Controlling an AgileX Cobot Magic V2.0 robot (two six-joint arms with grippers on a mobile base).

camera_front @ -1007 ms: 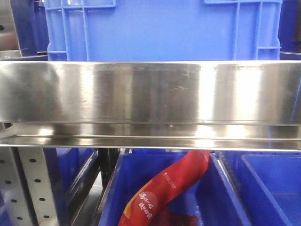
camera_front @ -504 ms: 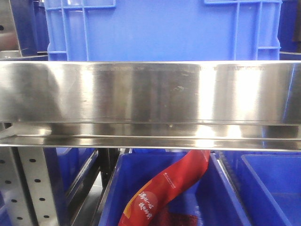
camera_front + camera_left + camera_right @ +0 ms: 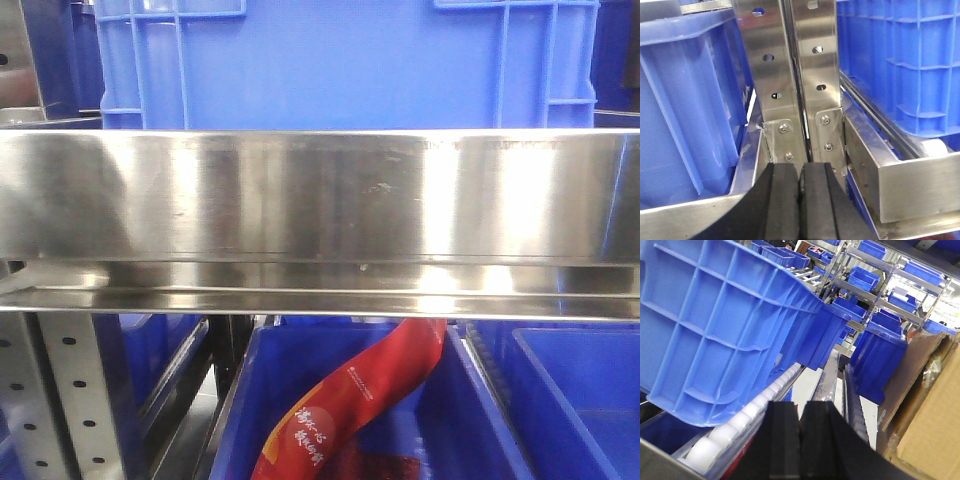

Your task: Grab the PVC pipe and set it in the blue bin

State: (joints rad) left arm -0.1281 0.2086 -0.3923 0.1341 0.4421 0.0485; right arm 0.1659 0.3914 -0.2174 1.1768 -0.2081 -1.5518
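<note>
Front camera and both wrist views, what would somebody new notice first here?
In the front view, a shiny steel shelf rail spans the picture, with a blue bin above it and a red printed packet lying in a lower blue bin. The left gripper is shut, facing a perforated steel post. The right gripper is also shut, beside a tilted blue crate. No PVC pipe shows.

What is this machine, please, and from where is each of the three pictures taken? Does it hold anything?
It is a two-armed robot on a wheeled base. The front view looks at a steel shelf rail with a blue bin above and a red packet in a bin below. The other two cameras sit on the wrists. The left gripper is shut and empty, facing a steel post. The right gripper is also shut and empty, near white rollers. No pipe is visible.
</note>
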